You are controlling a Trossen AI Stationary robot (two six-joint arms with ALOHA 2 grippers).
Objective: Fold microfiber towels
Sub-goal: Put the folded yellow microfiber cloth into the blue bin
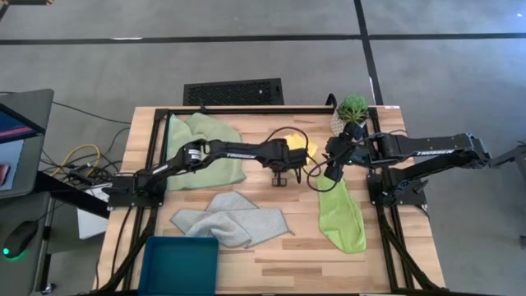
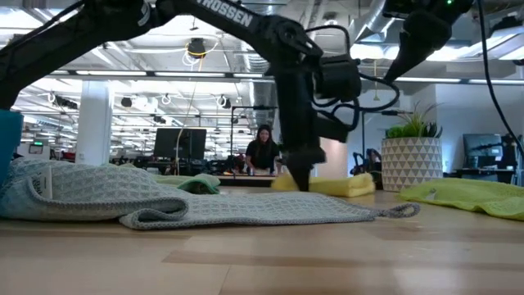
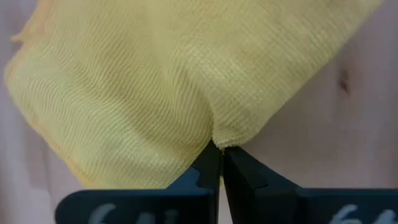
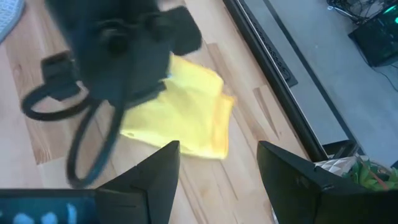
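Pinching the yellow towel [image 3: 155,87], your left gripper [image 3: 217,158] has its fingers fully closed on a small pucker of the cloth's edge, seen clearly in the left wrist view. On the desk [image 1: 279,255], that yellow towel sits folded near the middle of the far half, just beside the left gripper in the high view. Your right gripper [image 4: 217,168] hangs above the desk close to the yellow towel, on its right side; its fingers are spread wide with nothing between them.

Lime green towel [image 1: 341,215] lies in a long strip toward the right edge, running from about mid-desk to the near edge. Sage green towel [image 1: 205,148] is spread loosely at the far left corner, partly under your left arm. Pale grey-green towel [image 1: 234,222] lies crumpled at the near-left of centre, well apart from the yellow one. Teal bin [image 1: 179,265] sits at the near left corner, just beside the grey-green towel. Potted plant [image 1: 352,111] stands at the far right corner.

In the low view a person [image 2: 262,152] sits in the room behind the desk; hands cannot be made out.
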